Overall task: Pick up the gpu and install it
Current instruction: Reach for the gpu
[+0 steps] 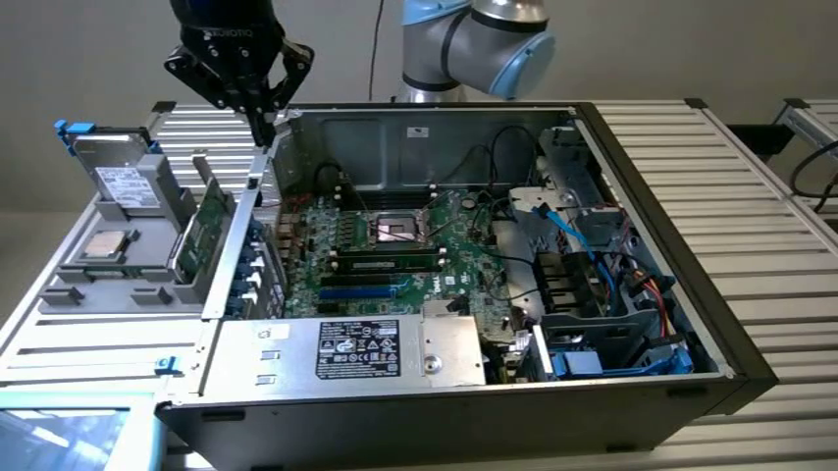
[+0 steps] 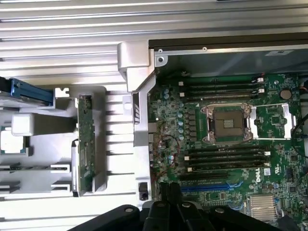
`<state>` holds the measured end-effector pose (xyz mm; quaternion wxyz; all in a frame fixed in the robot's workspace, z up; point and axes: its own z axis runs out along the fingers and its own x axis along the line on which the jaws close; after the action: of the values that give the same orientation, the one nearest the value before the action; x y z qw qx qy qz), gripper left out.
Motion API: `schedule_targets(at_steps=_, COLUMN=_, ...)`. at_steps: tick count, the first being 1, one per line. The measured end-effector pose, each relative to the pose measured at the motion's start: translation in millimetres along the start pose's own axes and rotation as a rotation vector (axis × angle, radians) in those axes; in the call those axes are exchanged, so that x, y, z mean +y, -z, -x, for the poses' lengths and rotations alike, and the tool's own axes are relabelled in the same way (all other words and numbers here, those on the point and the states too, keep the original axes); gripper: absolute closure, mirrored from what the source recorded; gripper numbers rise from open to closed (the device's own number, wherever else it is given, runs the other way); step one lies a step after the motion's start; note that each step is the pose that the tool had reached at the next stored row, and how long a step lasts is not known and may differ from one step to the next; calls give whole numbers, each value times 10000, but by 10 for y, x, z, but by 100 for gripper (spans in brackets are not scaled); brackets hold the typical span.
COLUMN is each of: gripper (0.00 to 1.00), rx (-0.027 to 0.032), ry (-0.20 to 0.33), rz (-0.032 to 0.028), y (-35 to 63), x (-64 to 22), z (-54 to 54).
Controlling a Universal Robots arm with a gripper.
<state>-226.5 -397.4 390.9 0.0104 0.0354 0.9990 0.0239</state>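
The gpu (image 1: 203,228) stood on edge in a grey holder (image 1: 98,292) on the table (image 1: 740,147), just beside the open case (image 1: 392,147) on the exterior view's left, untouched. The gripper (image 1: 266,126) hung above the case wall near it, fingers closed together on nothing. The pick-up would likely go best with the fingers spread, squared across the card's top edge, gripping board rather than cooler. White lettering on the motherboard (image 2: 168,106) seemed to read DELL. The power supply label (image 1: 356,348) was illegible.
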Motion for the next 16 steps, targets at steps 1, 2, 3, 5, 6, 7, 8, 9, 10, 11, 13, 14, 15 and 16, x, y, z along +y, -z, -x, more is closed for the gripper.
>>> schedule_targets(at_steps=1, gripper=88, rx=0, ry=1, rz=-1, y=-3, x=-3, z=-43)
schedule_targets(at_steps=2, gripper=88, rx=0, ry=1, rz=0, y=-6, x=-6, z=-90)
schedule_targets(at_steps=3, gripper=88, rx=1, ry=0, rz=-1, y=-10, x=-9, z=-135)
schedule_targets(at_steps=5, gripper=88, rx=1, ry=0, rz=-1, y=-18, x=-14, z=-225)
schedule_targets(at_steps=6, gripper=88, rx=0, ry=1, rz=0, y=-23, x=-17, z=-269)
schedule_targets(at_steps=7, gripper=88, rx=0, ry=0, rz=0, y=-27, x=-19, z=-315)
schedule_targets(at_steps=8, gripper=88, rx=0, ry=0, rz=0, y=-32, x=-22, z=-361)
schedule_targets(at_steps=9, gripper=88, rx=1, ry=0, rz=-1, y=-36, x=-25, z=-406)
schedule_targets(at_steps=10, gripper=88, rx=0, ry=1, rz=0, y=-41, x=-28, z=-451)
schedule_targets(at_steps=11, gripper=88, rx=0, ry=1, rz=0, y=-45, x=-31, z=-497)
schedule_targets(at_steps=13, gripper=88, rx=0, ry=0, rz=0, y=-54, x=-37, z=-589)
schedule_targets(at_steps=14, gripper=88, rx=0, ry=0, rz=0, y=-58, x=-39, z=-634)
schedule_targets(at_steps=15, gripper=88, rx=0, ry=0, rz=0, y=-63, x=-41, z=-679)
schedule_targets(at_steps=16, gripper=88, rx=1, ry=1, rz=0, y=-68, x=-44, z=-724)
